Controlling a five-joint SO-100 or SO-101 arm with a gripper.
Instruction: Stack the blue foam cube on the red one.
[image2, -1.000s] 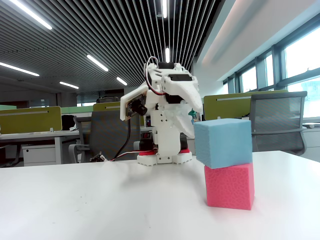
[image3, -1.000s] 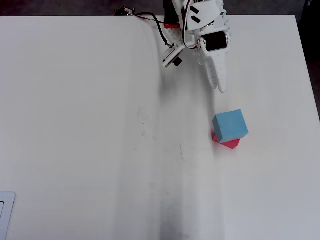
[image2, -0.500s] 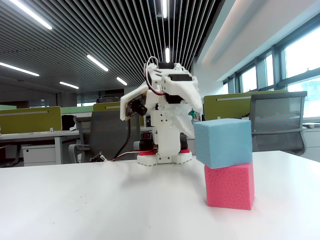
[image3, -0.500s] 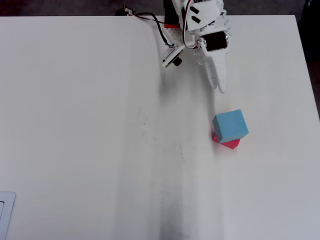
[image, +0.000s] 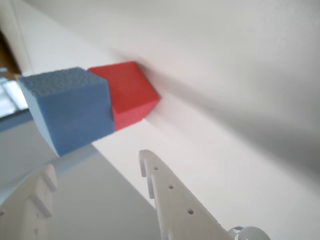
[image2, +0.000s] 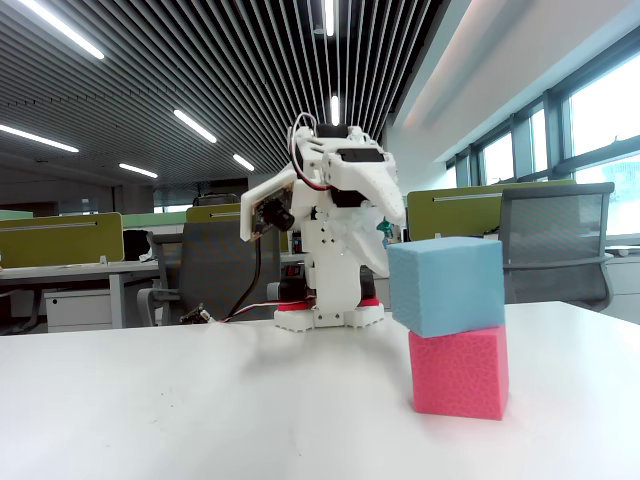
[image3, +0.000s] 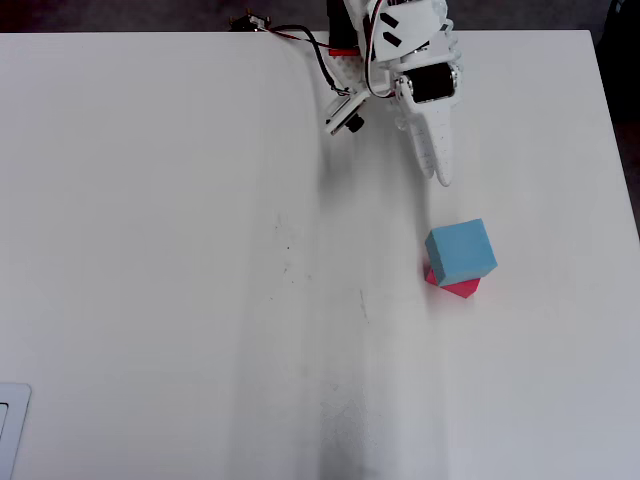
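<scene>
The blue foam cube (image2: 447, 285) sits on top of the red one (image2: 460, 372), slightly twisted and overhanging to the left in the fixed view. From overhead the blue cube (image3: 460, 249) covers most of the red cube (image3: 460, 288). My gripper (image3: 440, 178) is pulled back near the arm's base, well clear of the stack and raised off the table. In the wrist view, which lies on its side, the blue cube (image: 70, 107) and red cube (image: 130, 92) lie beyond my gripper (image: 97, 165). Its fingers stand apart with nothing between them.
The white table (image3: 180, 250) stretches to the left and front of the stack. The arm's base (image2: 330, 315) stands at the table's far edge, with a cable (image3: 290, 35) trailing beside it. Office chairs and desks lie behind the table.
</scene>
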